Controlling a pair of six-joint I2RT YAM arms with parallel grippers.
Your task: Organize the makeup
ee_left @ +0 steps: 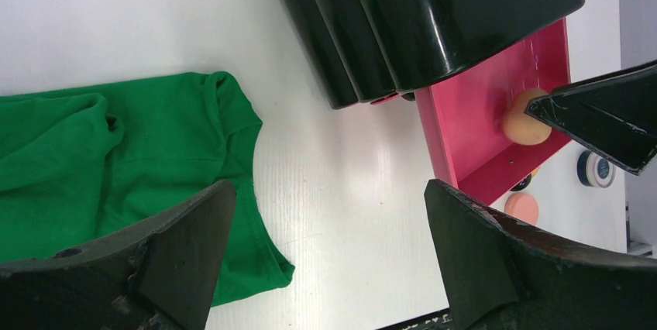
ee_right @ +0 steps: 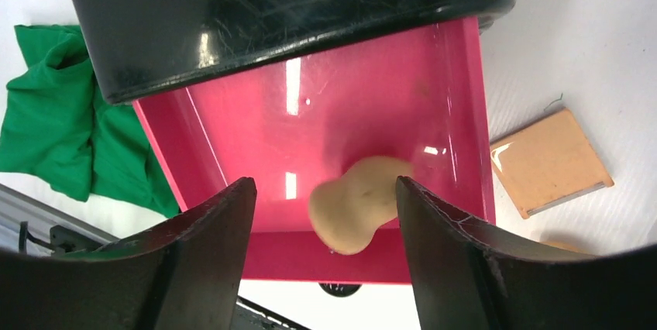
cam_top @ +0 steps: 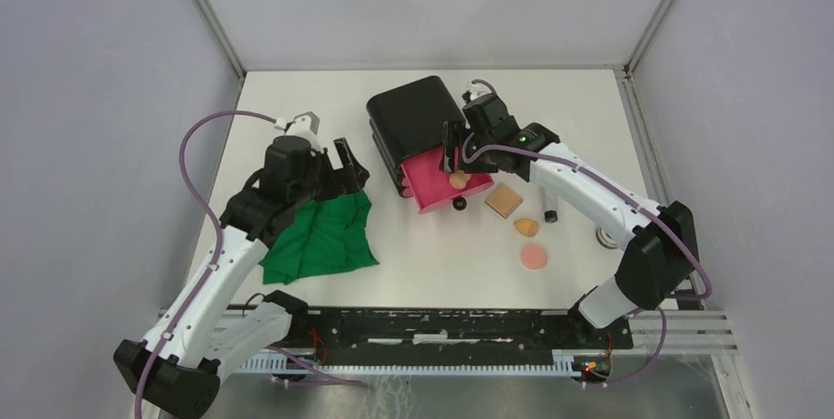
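Fingers (ee_right: 194, 252) of the right gripper (ee_right: 324, 190) stood apart around an orange teardrop foam sponge (ee_right: 360, 202) — it lay in the pulled-out pink plastic drawer (ee_right: 256, 128) of the glossy black box (cam_top: 413, 114). Right of the box sat a tan square pad (cam_top: 504, 200), a second orange sponge (cam_top: 527, 227), a round pink puff (cam_top: 534, 256) and a grey-black tube (cam_top: 549, 210). Left of the box, the left gripper (ee_left: 325, 194) hung spread wide — beside a green cloth (cam_top: 325, 232).

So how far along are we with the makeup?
Done: one orange sponge lies in the open pink drawer. In hand: nothing gripped; the right gripper hangs over that sponge, jaws apart. Left: tan pad, second sponge, pink puff, tube and compact, all out on the table.
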